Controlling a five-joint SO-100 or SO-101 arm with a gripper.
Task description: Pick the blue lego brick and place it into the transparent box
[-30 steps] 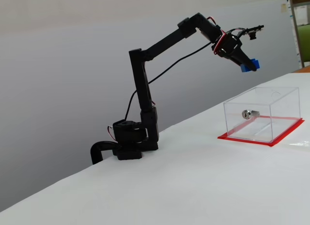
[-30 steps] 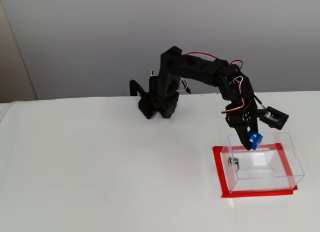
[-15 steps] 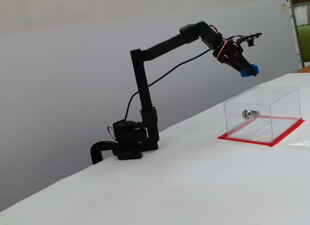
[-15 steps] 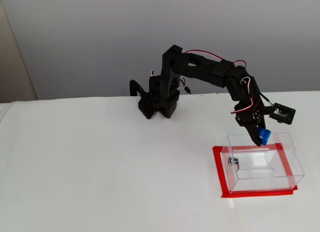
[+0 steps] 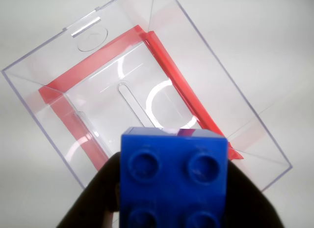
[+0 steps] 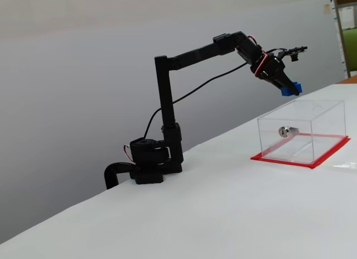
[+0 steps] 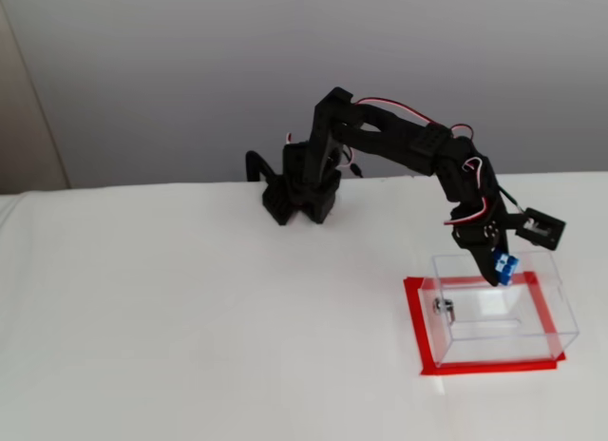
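**Blue brick poised above the clear box**

White and smooth, the flat tabletop (image 6: 223, 214) carries everything. On it, the black jointed arm (image 6: 164, 102) reaches out toward the transparent rectangular plastic box (image 7: 499, 313) — thin glossy walls, a clear base with red tape around it on the table, a small silver cylindrical lock (image 6: 286, 131) set in one wall. The black two-finger gripper (image 7: 501, 268) is clenched on the small bright blue lego brick (image 5: 174, 181), whose hard plastic face shows round raised studs in the wrist view. The brick hangs in the air above the box, roughly over the middle of its open top.

To finish well, I would keep the brick over the centre of the opening, lower it below the rim, and only then release — dropped from height, hard plastic would likely bounce off the slick walls or rim.
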